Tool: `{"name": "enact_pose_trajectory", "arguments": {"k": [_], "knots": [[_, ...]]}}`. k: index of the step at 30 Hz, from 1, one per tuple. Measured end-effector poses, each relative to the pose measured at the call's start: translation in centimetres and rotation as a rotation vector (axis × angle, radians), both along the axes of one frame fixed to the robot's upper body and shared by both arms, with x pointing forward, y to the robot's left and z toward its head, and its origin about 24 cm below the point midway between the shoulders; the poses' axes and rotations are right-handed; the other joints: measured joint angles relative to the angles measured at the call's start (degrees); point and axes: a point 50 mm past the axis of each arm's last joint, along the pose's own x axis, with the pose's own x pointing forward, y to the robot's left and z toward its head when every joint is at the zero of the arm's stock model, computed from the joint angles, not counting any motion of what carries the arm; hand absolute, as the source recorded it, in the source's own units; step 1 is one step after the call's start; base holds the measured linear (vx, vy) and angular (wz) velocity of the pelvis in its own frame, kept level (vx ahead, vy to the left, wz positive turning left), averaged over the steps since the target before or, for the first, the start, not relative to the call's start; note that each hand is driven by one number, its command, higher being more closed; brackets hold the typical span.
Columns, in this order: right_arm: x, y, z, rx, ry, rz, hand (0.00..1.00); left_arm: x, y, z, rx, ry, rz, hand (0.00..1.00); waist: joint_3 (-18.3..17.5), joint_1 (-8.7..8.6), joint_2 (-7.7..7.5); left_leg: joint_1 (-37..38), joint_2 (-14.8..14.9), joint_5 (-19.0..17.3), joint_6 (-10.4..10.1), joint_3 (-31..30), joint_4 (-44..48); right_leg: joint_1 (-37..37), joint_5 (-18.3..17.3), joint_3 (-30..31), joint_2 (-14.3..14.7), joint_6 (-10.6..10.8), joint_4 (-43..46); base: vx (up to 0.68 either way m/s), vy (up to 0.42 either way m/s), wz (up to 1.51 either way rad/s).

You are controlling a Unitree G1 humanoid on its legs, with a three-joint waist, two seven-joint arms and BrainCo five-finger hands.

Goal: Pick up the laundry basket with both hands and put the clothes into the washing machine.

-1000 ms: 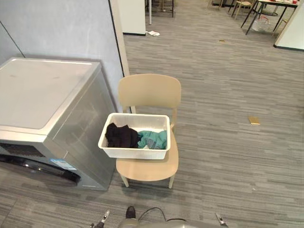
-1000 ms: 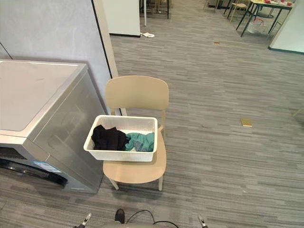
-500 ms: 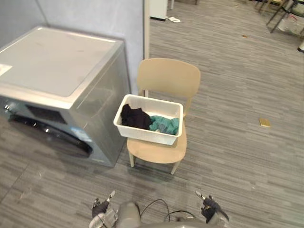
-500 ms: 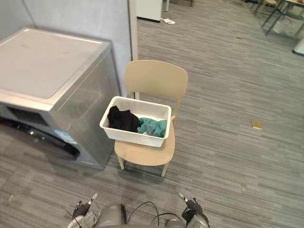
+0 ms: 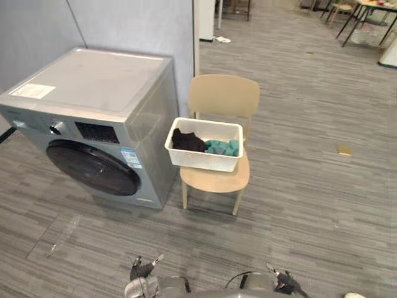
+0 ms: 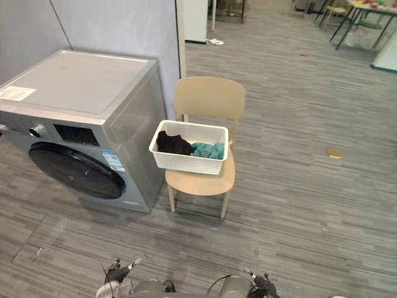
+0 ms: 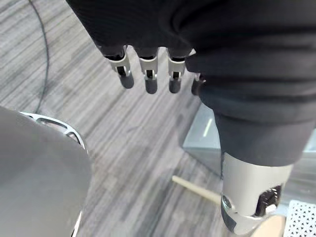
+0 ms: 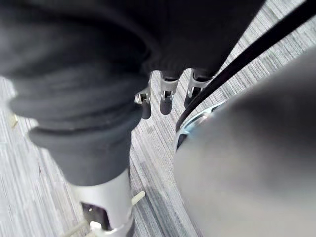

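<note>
A white laundry basket (image 5: 201, 160) stands on the seat of a beige chair (image 5: 223, 96), well ahead of me. A black garment (image 5: 186, 141) lies in its left half and a teal one (image 5: 222, 148) in its right half. Left of the chair, almost touching it, stands the grey washing machine (image 5: 93, 81), its round dark door (image 5: 93, 169) closed. My left hand (image 5: 144, 271) and right hand (image 5: 286, 284) hang low at the bottom edge, far from the basket. Each wrist view shows straight, empty fingers on the left hand (image 7: 148, 69) and the right hand (image 8: 165, 94).
A grey partition wall (image 5: 136, 25) rises behind the washer and chair. A small yellow item (image 5: 343, 149) lies on the floor to the right. Tables and chairs (image 5: 363, 15) stand far back right, and a scrap of paper (image 5: 222, 40) lies beyond the partition.
The camera has moved, so the whole picture shifted: the washer's front and door now show, and the chair and basket look farther off. Basket and clothes have not moved.
</note>
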Motion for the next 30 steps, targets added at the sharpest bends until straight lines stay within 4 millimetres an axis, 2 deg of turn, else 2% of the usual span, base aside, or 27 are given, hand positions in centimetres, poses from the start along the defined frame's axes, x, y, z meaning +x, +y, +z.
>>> {"name": "enact_pose_trajectory", "arguments": {"k": [1, 2, 3, 4, 5, 6, 7, 9, 10, 11, 12, 13, 15, 16, 18, 20, 21, 22, 23, 25, 27, 28, 29, 30], "knots": [[-0.2, 0.3, -0.1, 0.005, 0.007, 0.010, 0.00, -0.3, 0.3, 0.0, 0.001, 0.006, 0.020, 0.00, -0.73, 0.09, -0.69, -0.11, -0.05, 1.26, -0.40, 0.28, -1.48, 1.66, -1.88, 1.63, 0.92, 1.62, 0.52, -0.16, -0.217, -0.27], [-0.4, 0.7, -0.2, 0.008, 0.020, 0.042, 0.00, -0.7, 0.6, -0.1, 0.004, 0.012, 0.044, 0.00, -1.79, 0.26, -1.61, -0.77, -0.45, 2.39, -1.40, 0.38, -3.10, 3.48, -4.70, 5.52, 2.72, 3.60, -4.07, -0.13, -0.199, -0.28], [-0.2, 0.9, -0.2, 0.007, 0.019, 0.063, 0.00, -0.8, 0.7, -0.1, 0.003, 0.014, 0.059, 0.00, -2.49, 0.34, -2.54, -1.08, -0.68, 3.02, -2.12, 0.21, -4.08, 4.05, -5.56, 7.17, 3.79, 3.60, -7.26, -0.19, -0.247, -0.41], [0.0, 1.1, -0.1, -0.003, 0.013, 0.100, 0.00, -1.2, 0.8, -0.2, -0.001, 0.026, 0.081, 0.00, -3.30, 0.66, -2.12, -2.03, -1.50, 4.46, -3.62, -0.77, -7.96, 5.76, -6.19, 9.61, 6.15, 2.43, -16.50, -0.15, -0.168, -0.34], [0.2, 0.9, 0.0, -0.013, 0.011, 0.121, 0.00, -1.2, 0.6, -0.3, -0.005, 0.026, 0.081, 0.00, -3.62, 0.91, -1.46, -2.73, -1.44, 5.48, -3.82, -1.46, -8.99, 5.89, -6.21, 10.22, 7.00, 1.10, -19.81, -0.16, -0.166, -0.28], [0.5, 0.1, 0.2, -0.052, 0.009, 0.172, 0.00, -1.3, 0.0, -0.4, -0.024, 0.034, 0.083, 0.00, -3.67, 1.01, 0.24, -3.92, -0.90, 7.67, -3.94, -4.31, -10.55, 5.04, -4.84, 9.40, 8.63, 0.38, -21.46, -0.10, -0.080, -0.06], [0.7, 0.0, 0.3, -0.068, 0.011, 0.200, 0.00, -1.3, -0.2, -0.4, -0.028, 0.035, 0.087, 0.00, -3.85, 1.14, 0.54, -4.17, -0.75, 8.69, -3.93, -5.47, -11.20, 4.34, -4.66, 9.05, 9.16, 0.08, -21.24, -0.09, -0.105, 0.21], [2.7, 0.7, 1.3, -0.133, -0.070, 0.324, 0.00, -1.2, -0.1, -0.4, -0.027, 0.032, 0.099, 0.00, -3.70, 1.27, 0.80, -5.75, -0.36, 13.06, -3.57, -9.74, -12.46, 3.17, -5.34, 6.09, 10.24, -0.47, -20.31, -0.11, -0.115, 0.61], [4.7, 1.1, 2.7, -0.175, -0.172, 0.381, 0.00, -0.8, 0.0, -0.3, -0.016, 0.022, 0.091, 0.00, -3.59, 1.21, 0.62, -7.42, -0.26, 13.57, -3.70, -10.34, -12.42, 2.41, -6.08, 3.85, 10.08, -1.28, -19.58, -0.14, -0.103, 1.14], [6.7, 1.1, 4.3, -0.250, -0.272, 0.444, 0.00, -0.3, 0.2, -0.1, 0.007, 0.014, 0.077, 0.00, -3.50, 0.82, 0.45, -9.11, 0.22, 10.68, -0.38, -6.35, -12.34, 2.48, -5.62, 0.60, 9.29, -1.63, -19.58, -0.07, -0.064, 1.20], [7.7, 1.1, 5.2, -0.273, -0.323, 0.459, 0.00, 0.0, 0.3, 0.1, 0.020, 0.008, 0.072, 0.00, -3.17, 0.72, -0.36, -9.69, 0.84, 9.05, 1.99, -2.29, -11.97, 2.49, -5.02, -1.17, 8.34, -1.99, -19.93, 0.00, -0.010, 1.50], [9.3, 1.2, 6.9, -0.327, -0.425, 0.480, 0.00, 1.0, 0.5, 0.4, 0.034, -0.014, 0.058, 0.00, -2.46, 0.11, -1.01, -11.26, 2.56, 8.52, 2.84, 6.69, -8.20, 2.58, -4.65, -4.61, 6.32, -2.25, -20.09, 0.03, 0.024, 1.32], [11.1, 0.4, 9.2, -0.414, -0.528, 0.512, 0.00, 1.8, 0.1, 0.5, 0.043, -0.026, 0.030, 0.00, -2.00, 0.05, -0.10, -11.95, 4.17, 9.28, 3.36, 11.50, -3.87, 2.90, -4.66, -8.27, 5.40, -2.25, -19.09, 0.06, 0.070, 1.44], [12.2, 0.1, 10.3, -0.451, -0.580, 0.519, 0.00, 1.6, -0.3, 0.5, 0.043, -0.023, 0.004, 0.00, -1.61, -0.10, 1.43, -10.98, 4.30, 11.12, 2.20, 10.10, -2.58, 4.26, -4.89, -9.09, 5.78, -1.98, -18.13, 0.10, 0.098, 1.34], [13.0, 0.3, 11.3, -0.477, -0.641, 0.514, 0.00, 2.2, -0.3, 0.9, 0.058, -0.056, -0.033, 0.00, -0.68, 0.09, 0.49, -11.20, 2.41, 11.95, 1.12, 5.56, -2.66, 5.55, -5.27, -8.74, 5.13, -2.10, -18.31, 0.04, 0.041, 1.15], [13.8, 0.7, 12.1, -0.486, -0.687, 0.516, 0.00, 2.6, 0.1, 1.1, 0.075, -0.068, -0.049, 0.00, -1.12, 0.04, -1.41, -11.29, 0.06, 12.40, 0.18, 2.45, -4.95, 7.99, -5.77, -10.26, 4.06, -0.05, -21.74, 0.03, 0.020, 0.90], [14.3, 1.1, 12.4, -0.484, -0.704, 0.511, 0.00, 3.0, 0.1, 1.2, 0.075, -0.079, -0.056, 0.00, -0.36, 0.18, -1.22, -11.72, 0.03, 8.76, 0.80, 2.55, -2.69, 9.21, -5.17, -12.22, 3.64, 1.09, -22.82, 0.07, 0.117, 0.69], [14.8, 1.0, 12.9, -0.494, -0.726, 0.497, 0.00, 3.0, 0.1, 1.2, 0.072, -0.076, -0.057, 0.00, 0.38, 0.11, -0.63, -12.11, 0.46, 6.91, 0.63, 2.74, 0.87, 10.76, -4.82, -13.55, 3.19, 2.20, -23.25, 0.08, 0.138, 0.55], [14.9, 1.0, 12.9, -0.499, -0.727, 0.483, 0.00, 2.6, 0.0, 1.0, 0.070, -0.067, -0.055, 0.00, 0.59, 0.22, -0.25, -12.13, -0.67, 6.35, 0.82, 2.21, 0.85, 11.74, -4.68, -14.38, 2.50, 3.37, -23.39, 0.07, 0.187, 0.54], [14.9, 0.5, 13.1, -0.500, -0.728, 0.449, 0.00, 2.6, -0.3, 1.0, 0.070, -0.067, -0.081, 0.00, 0.54, 0.12, -0.22, -12.62, -4.95, 5.65, 1.02, 0.00, -0.38, 11.86, -5.13, -16.14, -0.42, 5.41, -23.07, 0.06, 0.256, 0.64], [14.8, -0.3, 13.1, -0.499, -0.725, 0.401, 0.00, 2.4, -0.3, 1.0, 0.082, -0.058, -0.113, 0.00, 0.89, 0.16, -0.06, -12.49, -8.35, 3.57, 2.75, -0.54, -0.86, 12.84, -6.07, -18.23, -3.60, 6.21, -20.80, 0.10, 0.253, 0.79], [14.9, -0.6, 13.2, -0.495, -0.729, 0.383, 0.00, 2.0, -0.3, 0.8, 0.086, -0.044, -0.119, 0.00, 1.10, 0.02, 0.17, -11.47, -9.58, 2.71, 2.89, -0.32, -1.27, 13.37, -6.06, -18.63, -5.07, 4.86, -18.73, 0.18, 0.277, 0.78], [15.1, -1.0, 13.5, -0.502, -0.735, 0.381, 0.00, 1.9, -0.4, 0.8, 0.086, -0.037, -0.130, 0.00, 1.65, 0.07, 1.26, -9.57, -10.67, 2.49, 3.29, -0.65, -2.08, 11.74, -5.05, -17.35, -7.52, -1.23, -11.03, 0.18, 0.230, 0.52], [15.3, -1.0, 13.6, -0.497, -0.745, 0.379, 0.00, 1.7, -0.3, 0.7, 0.090, -0.027, -0.142, 0.00, 1.94, 0.07, 2.06, -8.03, -11.04, 2.20, 3.73, -1.36, -2.65, 8.55, -3.95, -14.29, -8.79, -6.16, -3.52, 0.19, 0.244, 0.39]]}}
